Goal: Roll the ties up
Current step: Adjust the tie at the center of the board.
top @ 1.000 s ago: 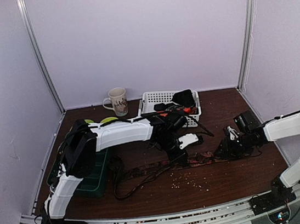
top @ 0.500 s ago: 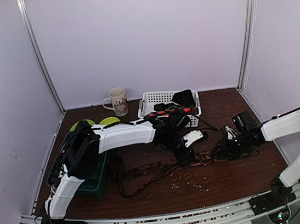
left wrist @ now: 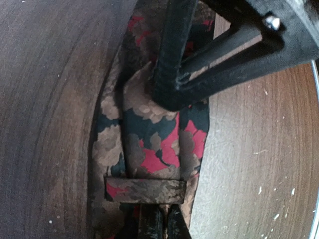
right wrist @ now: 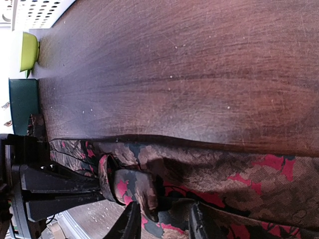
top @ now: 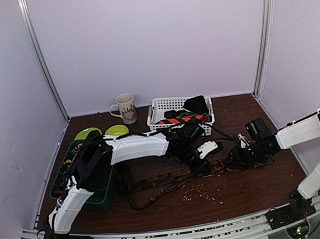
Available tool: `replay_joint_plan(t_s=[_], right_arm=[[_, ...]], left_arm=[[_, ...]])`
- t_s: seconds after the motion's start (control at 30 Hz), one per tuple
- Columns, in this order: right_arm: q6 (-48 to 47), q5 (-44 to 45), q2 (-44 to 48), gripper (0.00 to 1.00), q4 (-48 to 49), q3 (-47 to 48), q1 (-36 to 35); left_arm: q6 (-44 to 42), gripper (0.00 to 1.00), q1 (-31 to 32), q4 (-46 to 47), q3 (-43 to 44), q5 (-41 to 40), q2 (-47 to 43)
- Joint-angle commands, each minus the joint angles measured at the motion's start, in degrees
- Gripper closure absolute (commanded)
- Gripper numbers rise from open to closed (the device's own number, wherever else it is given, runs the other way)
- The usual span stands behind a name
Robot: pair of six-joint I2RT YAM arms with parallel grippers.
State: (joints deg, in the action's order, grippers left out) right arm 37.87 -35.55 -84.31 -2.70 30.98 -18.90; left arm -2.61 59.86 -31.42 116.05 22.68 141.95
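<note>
A brown floral tie with red patches (top: 168,180) lies flat along the table's middle. My left gripper (top: 200,165) presses down on it. In the left wrist view its fingertips (left wrist: 149,225) sit close together on the tie (left wrist: 149,144), just below the keeper loop (left wrist: 144,190). My right gripper (top: 236,159) is at the tie's right end. In the right wrist view (right wrist: 164,224) its fingers straddle a bunched fold of the tie (right wrist: 239,169), with a small curl beside the left finger. The two grippers are close together. An orange-red striped tie (top: 186,118) and a black one (top: 196,104) lie in the basket.
A white basket (top: 164,104) stands at the back centre, with a mug (top: 126,107) to its left. A green bin (top: 102,192) and two lime bowls (top: 88,132) are at the left. The tie's narrow tail and crumbs (top: 202,193) lie in front of the tie.
My left gripper has slid right along the tie. My right gripper has moved a little left, so the two are now closer together.
</note>
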Motion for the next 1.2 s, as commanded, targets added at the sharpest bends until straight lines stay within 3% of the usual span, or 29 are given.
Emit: replay_joint_plan(t_s=[0.0, 0.33, 0.4, 0.5, 0.63, 0.77, 1.17], right_arm=[[-0.33, 1.79, -1.39, 0.67, -1.55, 0.76, -0.53], [-0.87, 5.04, -1.58, 0.79, -3.4, 1.67, -0.53], [-2.18, 6.91, -1.69, 0.81, -5.87, 2.28, -0.52], [-4.53, 10.23, -1.74, 0.82, -9.9, 3.12, -0.38], [-8.62, 13.61, -1.5, 0.83, -14.58, 3.83, 0.69], [-10.4, 13.08, -1.83, 0.86, -16.61, 6.23, 1.8], [-13.06, 13.45, 1.52, 0.62, -23.57, 13.6, 3.49]], left_arm=[[2.02, 1.0, 0.26, 4.38, 3.2, 2.77, 2.05], [3.39, 0.99, 0.44, 6.85, 4.79, 5.04, 3.95], [3.29, 0.93, 0.44, 6.6, 4.59, 4.81, 3.72], [2.83, 0.74, 0.47, 5.88, 3.74, 3.04, 2.11], [2.39, 0.56, -0.17, 8.15, -2.42, 0.42, -5.08], [2.77, 0.51, -1.83, 11.42, -11.12, -0.82, -12.77], [1.62, 0.53, -5.88, 10.43, -23.96, 0.05, -17.06]])
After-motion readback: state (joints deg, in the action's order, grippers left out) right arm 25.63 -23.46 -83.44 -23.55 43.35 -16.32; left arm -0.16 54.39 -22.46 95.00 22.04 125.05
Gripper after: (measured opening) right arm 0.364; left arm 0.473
